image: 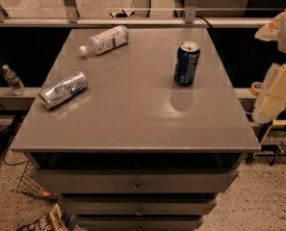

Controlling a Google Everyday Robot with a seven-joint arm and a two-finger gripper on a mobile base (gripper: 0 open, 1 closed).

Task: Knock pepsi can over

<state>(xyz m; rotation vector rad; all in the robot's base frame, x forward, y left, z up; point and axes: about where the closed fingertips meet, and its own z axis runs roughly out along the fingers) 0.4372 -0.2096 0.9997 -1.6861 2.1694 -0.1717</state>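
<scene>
- Pepsi can (187,64) upright on grey cabinet top (133,114), well left of gripper (272,97).
- Gripper beyond cabinet's right edge; wide open.
- Silver can (63,89), plastic bottle (105,40) lying farther left.

The glossy dark blue metal pepsi can (187,64) throws a soft reflection on the smooth, satin-grey table (133,124). A shiny silver can (63,89) and a clear plastic bottle (104,40) with a white label lie on the same surface. The gripper (267,105), in pale matt plastic, hangs just off the table's right edge.
</scene>
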